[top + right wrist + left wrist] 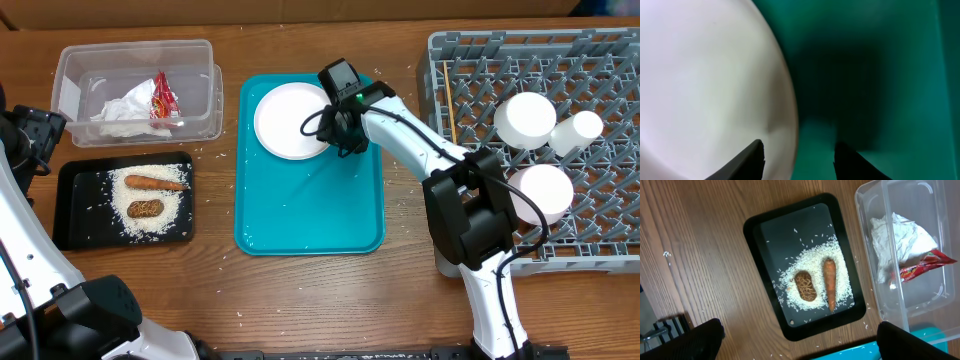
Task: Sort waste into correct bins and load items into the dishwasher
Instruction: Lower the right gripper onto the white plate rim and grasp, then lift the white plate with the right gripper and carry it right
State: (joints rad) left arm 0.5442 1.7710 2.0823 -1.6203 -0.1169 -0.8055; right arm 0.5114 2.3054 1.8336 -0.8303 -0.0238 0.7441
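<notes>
The large white plate [290, 120] [705, 75] lies at the far end of the teal tray [310, 210]. My right gripper [340, 135] [797, 145] is at the plate's right edge, closing, its jaws straddling the rim: one finger over the plate, the other over teal. The clear tub [135, 55] holds a crumpled napkin [125, 110] [900, 237] and the red-and-white wrapper [163, 97] [925, 265]. On the black tray [75, 210] [770, 235] lie rice [800, 270], a carrot [829, 282] and a brown piece [805, 285]. My left gripper [800, 330] hovers open above the table beside that tray.
The grey dish rack [600, 230] at the right carries two bowls [525, 120] [545, 190], a cup [578, 128] and chopsticks [447, 100]. Rice grains are scattered on the wood around the black tray and on the teal tray.
</notes>
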